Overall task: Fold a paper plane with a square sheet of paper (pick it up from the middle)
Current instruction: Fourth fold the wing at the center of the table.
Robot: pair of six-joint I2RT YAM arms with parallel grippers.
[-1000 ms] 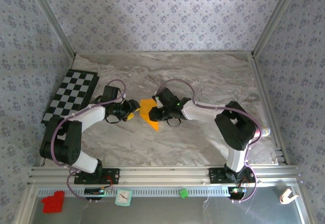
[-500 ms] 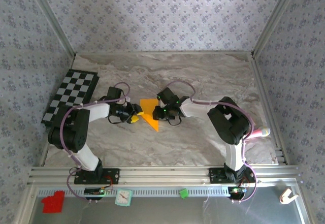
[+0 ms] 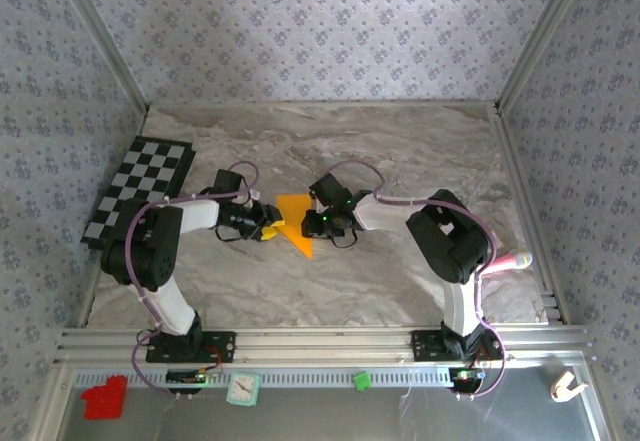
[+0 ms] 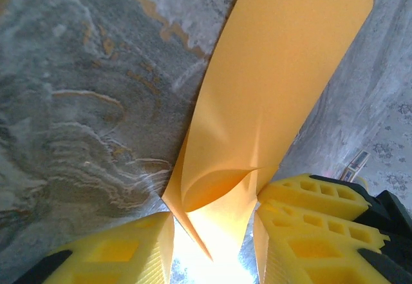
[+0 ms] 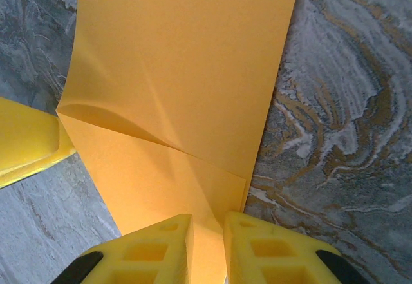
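Observation:
The square sheet of paper (image 3: 292,211) is orange and partly folded, with a point toward the near side, and lies mid-table between both grippers. My left gripper (image 3: 268,227) is at its left edge. In the left wrist view the paper (image 4: 270,91) curls into a loose fold between the yellow fingers (image 4: 122,252), and the left gripper (image 4: 212,218) has its jaws still apart around that fold. My right gripper (image 3: 315,223) is at the right edge. In the right wrist view the right gripper (image 5: 207,223) is slightly open over the creased paper (image 5: 180,71).
A black-and-white checkered mat (image 3: 140,189) lies at the left edge of the marble tabletop (image 3: 400,141). A pink-and-white item (image 3: 515,259) lies by the right rail. Below the front rail sit a red block (image 3: 104,398), a small clock (image 3: 242,389) and a green block (image 3: 362,380).
The left gripper has slid right onto the paper's left edge and its jaws have narrowed around the fold. The right gripper stayed slightly open and shifted slightly; the paper stayed in place.

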